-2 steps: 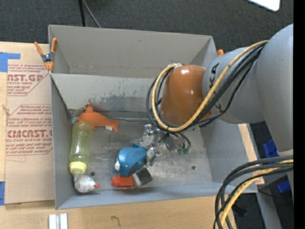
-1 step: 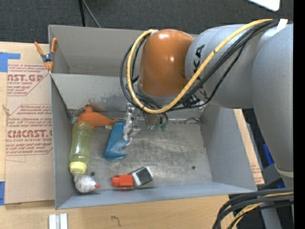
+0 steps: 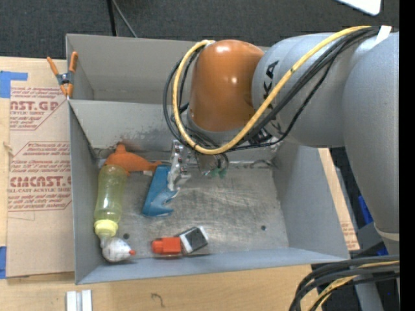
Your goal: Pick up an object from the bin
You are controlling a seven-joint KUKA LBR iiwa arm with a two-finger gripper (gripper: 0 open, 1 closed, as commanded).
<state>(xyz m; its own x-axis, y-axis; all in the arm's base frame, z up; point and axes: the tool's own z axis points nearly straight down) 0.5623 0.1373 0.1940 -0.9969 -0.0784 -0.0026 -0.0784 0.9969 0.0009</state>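
My gripper (image 3: pixel 176 173) hangs below the orange wrist cover, near the middle of the bin. Its metal fingers come down right at the upper right edge of a blue wedge-shaped thing (image 3: pixel 156 194) that lies on the bin floor. I cannot make out whether a finger touches the blue thing. An orange toy (image 3: pixel 127 161) with a pointed end lies just left of the fingers, by the back wall. A small green thing (image 3: pixel 220 172) peeks out to the right of the gripper, under the arm.
A yellow-green bottle (image 3: pixel 109 196) lies along the left wall. A white ball-like thing (image 3: pixel 117 250) sits in the front left corner. An orange and grey block (image 3: pixel 180 242) lies by the front wall. The arm covers the bin's right back part.
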